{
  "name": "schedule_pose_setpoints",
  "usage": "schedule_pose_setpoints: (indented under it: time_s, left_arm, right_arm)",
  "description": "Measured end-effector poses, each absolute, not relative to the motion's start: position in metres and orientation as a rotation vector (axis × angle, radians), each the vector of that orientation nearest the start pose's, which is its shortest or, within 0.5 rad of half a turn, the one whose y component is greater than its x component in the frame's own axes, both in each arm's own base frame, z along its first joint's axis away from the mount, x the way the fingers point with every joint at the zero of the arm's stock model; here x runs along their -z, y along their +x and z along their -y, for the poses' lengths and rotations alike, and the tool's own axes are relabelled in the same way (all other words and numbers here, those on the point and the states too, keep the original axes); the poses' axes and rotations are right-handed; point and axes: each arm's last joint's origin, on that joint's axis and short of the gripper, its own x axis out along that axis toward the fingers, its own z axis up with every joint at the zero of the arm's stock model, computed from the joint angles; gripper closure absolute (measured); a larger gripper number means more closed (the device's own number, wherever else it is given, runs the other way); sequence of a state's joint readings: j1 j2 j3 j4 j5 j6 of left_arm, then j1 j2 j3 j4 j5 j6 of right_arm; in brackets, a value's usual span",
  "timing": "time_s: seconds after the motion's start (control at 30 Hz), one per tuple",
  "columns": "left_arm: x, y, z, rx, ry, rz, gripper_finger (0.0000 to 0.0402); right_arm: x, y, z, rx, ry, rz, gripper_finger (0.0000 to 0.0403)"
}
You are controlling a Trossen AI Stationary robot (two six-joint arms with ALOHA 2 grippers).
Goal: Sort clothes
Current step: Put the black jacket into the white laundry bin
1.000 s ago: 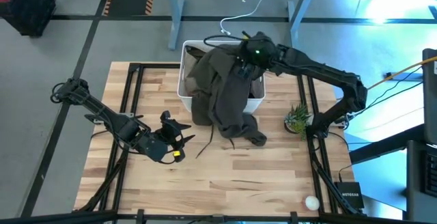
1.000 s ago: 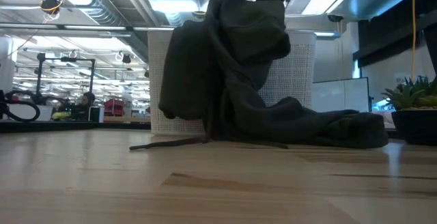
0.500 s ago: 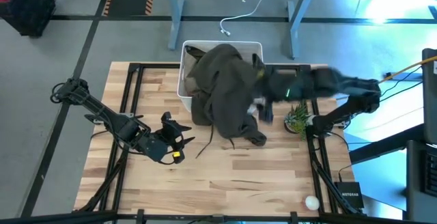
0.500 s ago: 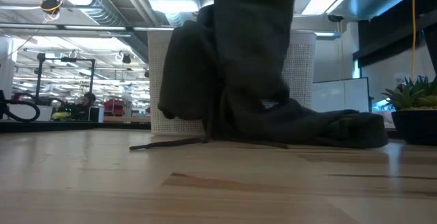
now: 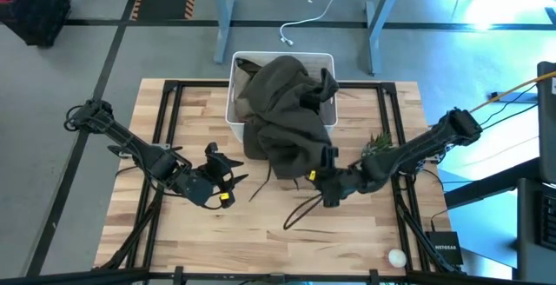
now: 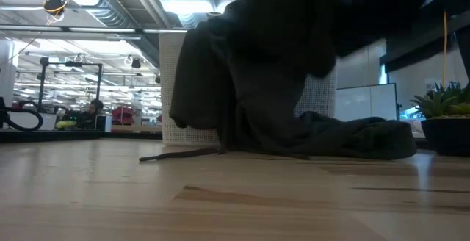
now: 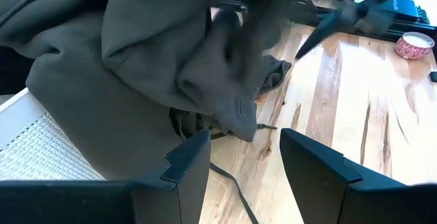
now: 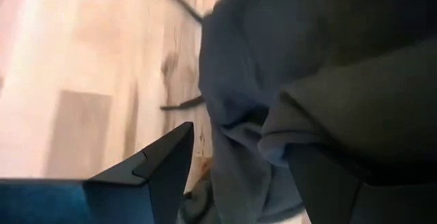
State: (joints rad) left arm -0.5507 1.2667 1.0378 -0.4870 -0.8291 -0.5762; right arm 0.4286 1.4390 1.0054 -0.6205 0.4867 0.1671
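Observation:
A dark olive-grey garment (image 5: 282,111) is draped over the near wall of the white bin (image 5: 236,59). Its lower end spreads on the table (image 6: 352,138). My right gripper (image 5: 323,183) is low over the table at that lower end, open, with cloth (image 8: 307,60) between and in front of its fingers. My left gripper (image 5: 228,174) is open and empty to the garment's left; its wrist view shows the garment (image 7: 123,67). The pink, khaki and black clothes are hidden or out of view. My right gripper is open at the garment's lower end, coming from the table's right near side. The cloth reaches between its fingers (image 8: 160,166). I cannot tell whether they touch it.
The garment's dark drawstring lies on the table beside my left gripper (image 5: 261,185). A small potted plant (image 5: 380,150) stands right of the garment. A small round white thing (image 5: 396,256) lies at the near right corner.
My right gripper has swung from above the bin toward the table's near edge and down to the garment's lower end. The garment's raised upper part has sunk onto the bin. The right gripper's own cable loop now hangs over the table.

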Motion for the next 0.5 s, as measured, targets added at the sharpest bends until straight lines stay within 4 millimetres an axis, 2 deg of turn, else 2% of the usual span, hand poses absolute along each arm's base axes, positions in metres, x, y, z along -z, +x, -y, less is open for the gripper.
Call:
schedule_pose_setpoints:
  time_s: [0.17, 0.5]
  left_arm:
    - [-0.301, 0.232, 0.117, -0.41, -0.102, -0.451, 0.0229]
    - [-0.301, 0.233, 0.115, -0.42, -0.104, -0.45, 0.0229]
  right_arm:
    - [-0.194, 0.258, -0.087, 0.146, -0.342, -0.931, 0.016]
    - [-0.152, 0.281, -0.038, 0.133, -0.287, -1.055, 0.016]
